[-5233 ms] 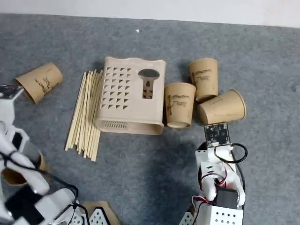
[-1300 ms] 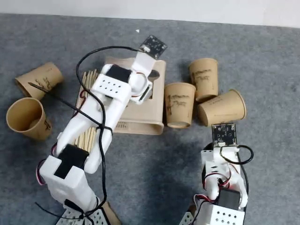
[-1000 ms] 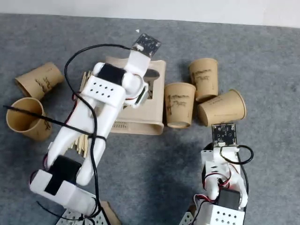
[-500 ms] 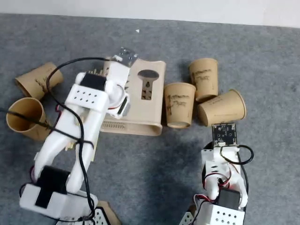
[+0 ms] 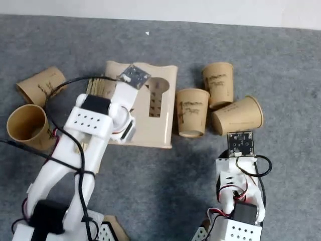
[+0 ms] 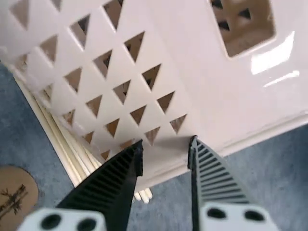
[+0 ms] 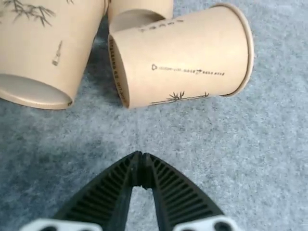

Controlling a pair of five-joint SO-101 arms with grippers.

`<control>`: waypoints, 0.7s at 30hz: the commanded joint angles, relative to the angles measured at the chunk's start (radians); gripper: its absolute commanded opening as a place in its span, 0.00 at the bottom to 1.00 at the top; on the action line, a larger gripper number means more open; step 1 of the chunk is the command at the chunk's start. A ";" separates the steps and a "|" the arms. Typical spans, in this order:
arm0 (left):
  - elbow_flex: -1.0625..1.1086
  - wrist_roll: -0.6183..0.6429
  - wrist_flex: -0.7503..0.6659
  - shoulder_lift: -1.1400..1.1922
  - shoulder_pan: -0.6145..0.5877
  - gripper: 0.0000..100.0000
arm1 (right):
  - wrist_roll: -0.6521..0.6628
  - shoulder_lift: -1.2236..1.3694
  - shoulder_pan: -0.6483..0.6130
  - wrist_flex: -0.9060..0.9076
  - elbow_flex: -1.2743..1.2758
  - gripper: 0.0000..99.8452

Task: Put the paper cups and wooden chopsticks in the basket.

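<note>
In the high view, the basket (image 5: 153, 118) is lying on the grey table (image 5: 165, 191) with its holed wall facing up, and its left part is being covered by the left arm (image 5: 93, 125). The chopsticks (image 5: 100, 88) are being crowded against the basket's left edge, mostly hidden under that arm. Further left, a tipped cup (image 5: 42, 86) is lying beside an open-mouthed cup (image 5: 27, 128). To the right of the basket, three cups are packed closely together: the nearest cup (image 5: 192, 111) just beside the basket wall, a far cup (image 5: 219, 84), and an outer cup (image 5: 238, 114). The right arm (image 5: 238, 186) is being held just short of them, with bare table between the two arms.

In the left wrist view, the left pincer (image 6: 165, 143) is being held spread, its tips at the basket's (image 6: 144, 72) edge below the pale wall of triangular holes. The chopsticks (image 6: 62, 144) are lying tight along that wall, with a cup (image 6: 12, 197) well beyond.

In the right wrist view, the right pincer (image 7: 142, 155) is being kept pressed together over bare table (image 7: 216, 154), apart from the outer cup (image 7: 178, 57), which is lying on its side, tan with a small printed sprig. The nearest cup (image 7: 43, 48) is lying just beside it.
</note>
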 commanded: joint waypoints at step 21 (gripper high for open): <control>0.191 -0.064 -0.002 -0.136 -0.117 0.18 | 0.003 -0.007 0.007 -0.021 0.122 0.01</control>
